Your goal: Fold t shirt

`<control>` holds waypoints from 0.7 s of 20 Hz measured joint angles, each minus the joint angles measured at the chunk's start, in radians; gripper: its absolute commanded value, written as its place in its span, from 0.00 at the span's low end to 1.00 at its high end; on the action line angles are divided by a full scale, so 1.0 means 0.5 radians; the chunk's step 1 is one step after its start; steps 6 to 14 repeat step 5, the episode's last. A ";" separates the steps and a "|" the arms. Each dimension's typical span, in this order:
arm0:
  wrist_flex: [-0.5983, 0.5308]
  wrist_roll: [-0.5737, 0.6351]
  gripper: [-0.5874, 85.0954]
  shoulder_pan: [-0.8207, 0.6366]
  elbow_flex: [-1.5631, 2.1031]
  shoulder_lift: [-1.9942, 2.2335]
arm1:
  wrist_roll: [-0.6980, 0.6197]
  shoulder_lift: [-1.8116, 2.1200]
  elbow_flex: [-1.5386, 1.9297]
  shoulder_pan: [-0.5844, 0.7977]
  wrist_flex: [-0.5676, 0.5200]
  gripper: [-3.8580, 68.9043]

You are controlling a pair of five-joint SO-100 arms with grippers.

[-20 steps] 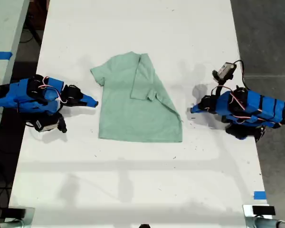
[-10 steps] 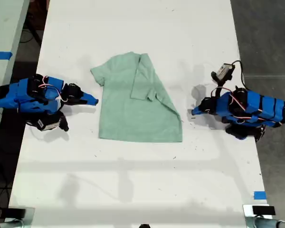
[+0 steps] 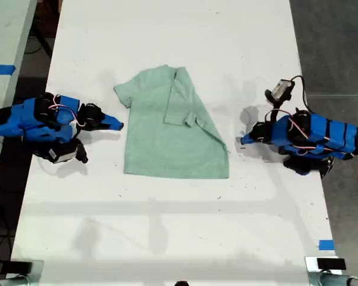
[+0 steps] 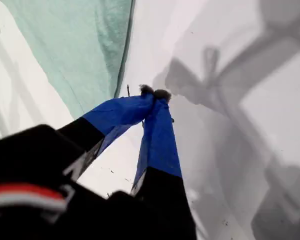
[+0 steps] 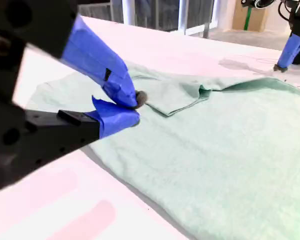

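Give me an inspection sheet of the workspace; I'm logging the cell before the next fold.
Surface: white table, faint specks.
Job's things: t shirt lying flat, one side folded inward.
Clutter: nothing seen.
Hands: my first hand shut, empty, beside the shirt; my second hand shut, empty.
Cables: black cable looping over the arm at the exterior view's right.
Surroundings: blue tape; grey floor.

Setting: robotics lab or workshop, indicated by a long white worktable (image 3: 167,226), blue tape markers (image 3: 326,244), and a grey concrete floor (image 3: 334,47).
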 measured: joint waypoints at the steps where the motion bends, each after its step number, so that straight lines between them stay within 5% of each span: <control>1: 0.000 0.003 0.01 -0.018 -0.025 0.000 | 0.000 0.000 0.000 0.000 0.000 0.04; 14: -0.061 0.077 0.01 -0.009 -0.012 0.000 | 0.000 0.000 0.000 0.000 0.000 0.04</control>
